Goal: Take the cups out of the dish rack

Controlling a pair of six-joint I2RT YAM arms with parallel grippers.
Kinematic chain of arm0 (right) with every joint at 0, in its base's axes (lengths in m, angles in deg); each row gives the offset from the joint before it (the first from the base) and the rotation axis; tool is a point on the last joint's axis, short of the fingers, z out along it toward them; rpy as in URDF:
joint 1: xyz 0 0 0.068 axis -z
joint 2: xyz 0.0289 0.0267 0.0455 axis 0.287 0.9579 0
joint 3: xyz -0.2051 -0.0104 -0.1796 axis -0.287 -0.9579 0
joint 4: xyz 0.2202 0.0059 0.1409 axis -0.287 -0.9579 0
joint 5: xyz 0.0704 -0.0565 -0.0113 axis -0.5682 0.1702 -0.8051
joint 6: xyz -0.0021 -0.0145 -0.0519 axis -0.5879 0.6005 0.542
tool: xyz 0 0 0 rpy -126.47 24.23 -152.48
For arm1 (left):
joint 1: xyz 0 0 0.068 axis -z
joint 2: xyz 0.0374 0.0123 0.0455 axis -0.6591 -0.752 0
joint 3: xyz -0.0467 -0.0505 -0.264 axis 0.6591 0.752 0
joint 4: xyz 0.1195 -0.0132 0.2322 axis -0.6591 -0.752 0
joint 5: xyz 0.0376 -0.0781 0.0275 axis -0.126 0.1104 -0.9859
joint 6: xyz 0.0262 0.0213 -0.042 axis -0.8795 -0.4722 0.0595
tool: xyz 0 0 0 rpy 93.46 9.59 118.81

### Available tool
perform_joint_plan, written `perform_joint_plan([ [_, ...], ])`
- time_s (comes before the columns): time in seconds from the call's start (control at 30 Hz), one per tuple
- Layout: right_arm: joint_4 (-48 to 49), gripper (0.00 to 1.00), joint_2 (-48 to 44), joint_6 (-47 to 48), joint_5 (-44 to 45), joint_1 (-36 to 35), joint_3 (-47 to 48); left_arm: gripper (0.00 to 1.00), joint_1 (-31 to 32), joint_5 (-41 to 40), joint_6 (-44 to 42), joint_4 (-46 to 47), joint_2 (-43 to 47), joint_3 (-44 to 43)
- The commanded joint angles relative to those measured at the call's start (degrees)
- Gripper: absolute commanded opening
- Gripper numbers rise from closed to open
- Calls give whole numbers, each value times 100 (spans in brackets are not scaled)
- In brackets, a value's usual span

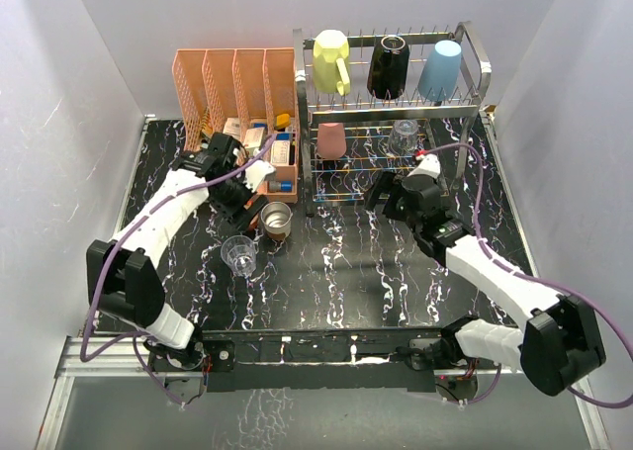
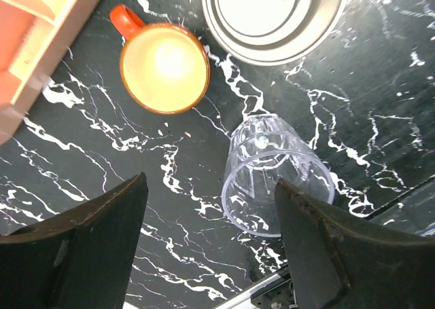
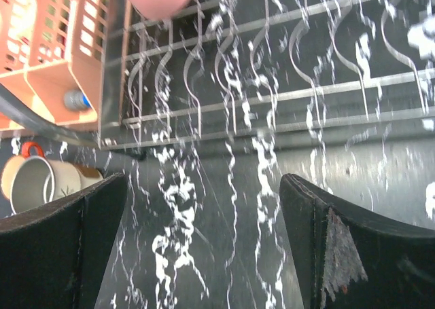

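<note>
Nearest us, three cups stand on the table (image 1: 326, 272), out of the rack: a clear glass (image 2: 275, 180), behind it the steel cup (image 2: 272, 13), and beside that the orange cup (image 2: 165, 68). The left gripper (image 2: 211, 183) hangs over them with its jaws apart and nothing between them. The glass stands by one finger (image 2: 326, 248), and we cannot tell whether they touch. We judge that the glass is now set down, so this arm has only to lift clear without knocking it.

Further in, the right gripper (image 3: 202, 180) is spread wide and empty. It sits well above the table and faces the front of the rack (image 3: 272, 108). We take this as the reach for the next cup.

Five cups are left. On the lower tier the pink tumbler (image 1: 331, 140) stands near the left end and a second glass (image 1: 403, 136) to its right. On the upper tier, furthest back, sit the yellow mug (image 1: 332, 59), the black mug (image 1: 389, 66) and the blue tumbler (image 1: 440, 69).

The right arm's view shows the pink tumbler's rim at its top edge. The next move therefore calls for going forward and up under the upper tier, centring the jaws on one lower cup, closing on its wall and drawing it out without catching the wires.
</note>
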Motion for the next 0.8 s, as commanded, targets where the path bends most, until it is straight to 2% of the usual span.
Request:
perform_joint_plan([
  [0.0, 2367, 98, 317, 1256, 181, 14, -9, 77, -88, 508, 143, -564, 416, -619],
  [0.1, 3543, 98, 833, 1962, -33, 14, -126, 85, -194, 679, 210, -712, 478, -921],
  [0.23, 4243, 98, 1951, 2587, -194, 18, 285, 94, -323, 985, 245, -917, 508, -1159],
  [0.43, 5098, 98, 3241, 3103, -334, 14, 878, 95, -412, 1169, 98, -1175, 472, -1484],
  [0.77, 5397, 98, 4786, 3414, -590, 14, 2214, 96, -416, 1461, -190, -1363, 298, -1554],
])
